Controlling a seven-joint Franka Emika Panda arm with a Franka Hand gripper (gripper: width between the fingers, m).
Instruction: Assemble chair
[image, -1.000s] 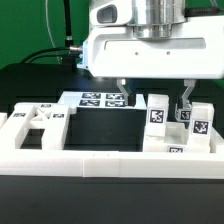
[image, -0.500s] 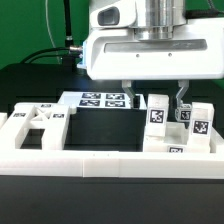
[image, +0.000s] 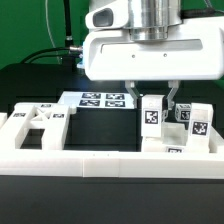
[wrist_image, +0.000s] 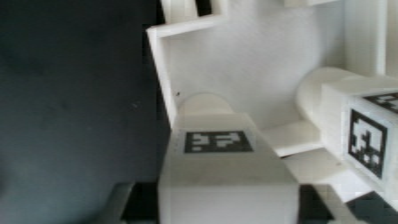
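Note:
A white chair post (image: 152, 117) with a square tag stands upright at the exterior view's right, among other white chair parts. My gripper (image: 152, 98) hangs straight over it, one finger on each side of its top. The wrist view shows the post's tagged face (wrist_image: 222, 150) between my fingers (wrist_image: 125, 197). The jaws stand narrow, clamped on the post. A second tagged post (image: 197, 122) stands just to the right and also shows in the wrist view (wrist_image: 368, 135).
Flat white chair slabs with tags (image: 35, 122) lie at the exterior view's left. The marker board (image: 105, 99) lies behind the middle. A low white border wall (image: 80, 160) runs along the front. Another tagged part (image: 175, 150) lies in front of the posts.
The fingers have drawn in from wide apart to close around the post. The post has shifted slightly to the exterior view's left.

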